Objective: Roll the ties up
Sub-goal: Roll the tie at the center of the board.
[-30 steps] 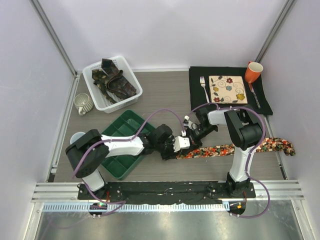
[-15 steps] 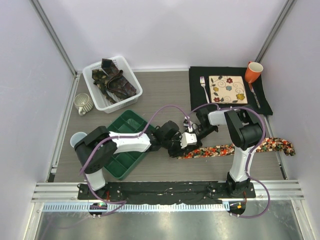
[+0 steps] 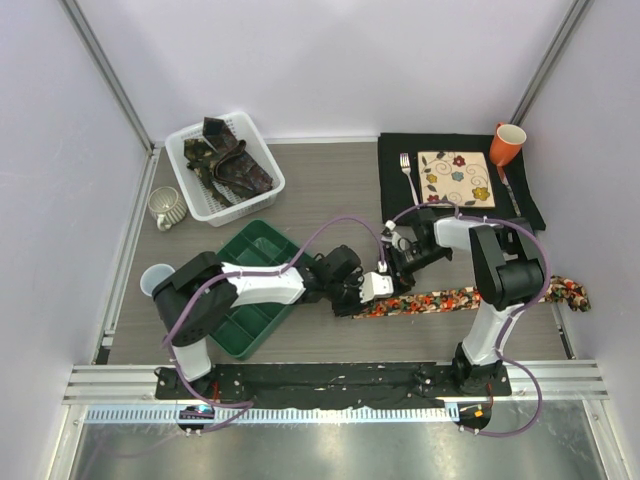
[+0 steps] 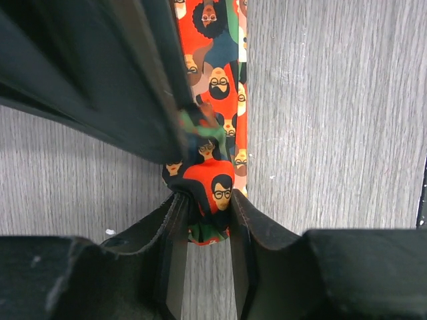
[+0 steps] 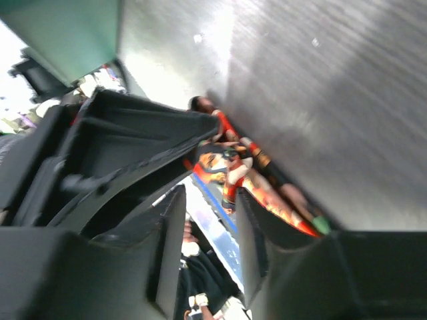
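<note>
The red-orange printed tie (image 3: 460, 298) lies flat along the table's front right, its left end near both grippers. My left gripper (image 3: 368, 290) is shut on that end; in the left wrist view the jaws (image 4: 203, 207) pinch a small bunched fold of the tie (image 4: 215, 120), which runs away over the wood. My right gripper (image 3: 400, 263) hovers just behind the same end, open; its wrist view shows the tie (image 5: 230, 167) just beyond the fingertips (image 5: 248, 200), apart from them. The dark ties (image 3: 232, 165) lie heaped in the white basket (image 3: 262, 135).
A green divided tray (image 3: 250, 245) sits under my left arm. A grey mug (image 3: 165, 207) and a pale cup (image 3: 152, 277) stand at the left. A black mat (image 3: 530, 210) holds a floral plate (image 3: 455, 178), a fork (image 3: 408, 175) and an orange mug (image 3: 506, 143).
My left gripper has stayed at the tie's end. The right arm's elbow has swung right, its gripper staying by the tie's end.
</note>
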